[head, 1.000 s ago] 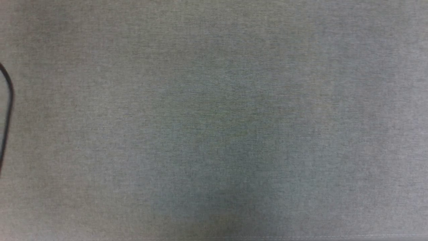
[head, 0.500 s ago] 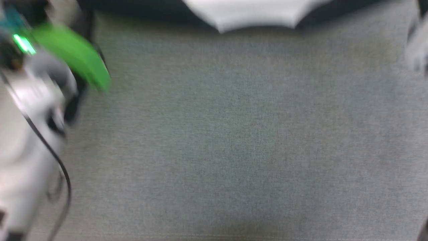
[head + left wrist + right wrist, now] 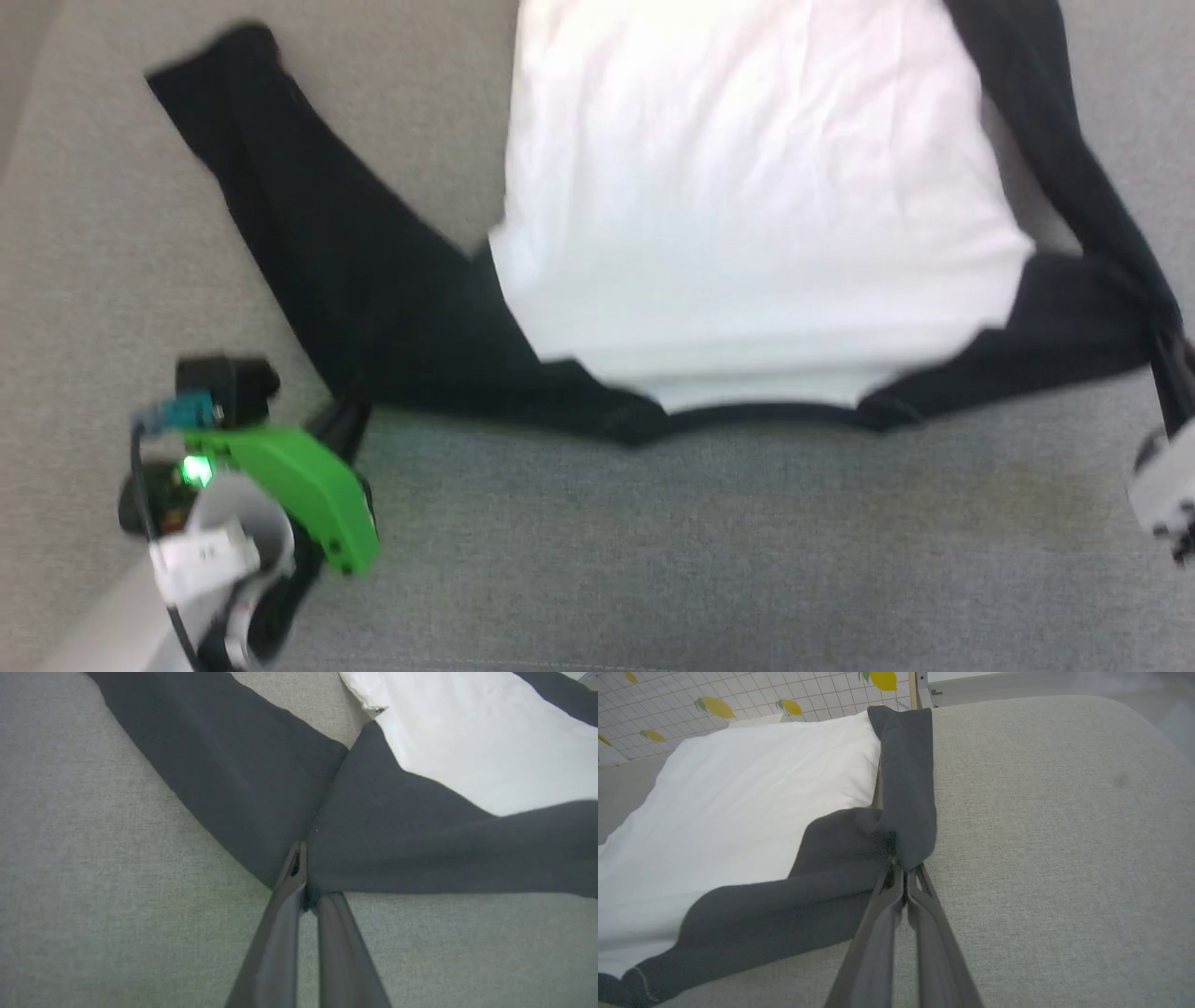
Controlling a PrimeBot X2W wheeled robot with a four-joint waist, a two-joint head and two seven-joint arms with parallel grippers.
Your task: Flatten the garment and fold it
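Across the middle and top of the head view the T-shirt (image 3: 747, 215) is laid on the grey fabric surface (image 3: 653, 560). Its white body is spread flat, the black neckline (image 3: 747, 411) is turned toward 6 o'clock and the hem end is carried off past 12 o'clock, so the long axis is set from 12 to 6. The left sleeve (image 3: 280, 187) is spread wide toward 10 o'clock; the right sleeve (image 3: 1046, 140) is bunched narrow along the body's edge toward 1 o'clock. Both shoulder corners are pinched. The left gripper (image 3: 303, 882), at 8 o'clock of the shirt, is clamped tight on black cloth where sleeve meets shoulder. The right gripper (image 3: 905, 872), at 4 o'clock, is clamped likewise on the gathered cloth of the other shoulder. Flattening is judged nearly done, with the right sleeve yet to be spread; the right arm is the nearer one for that, and a pull toward 3 o'clock is judged to be called for. Past the hem a lemon-printed backdrop (image 3: 691, 695) is seen
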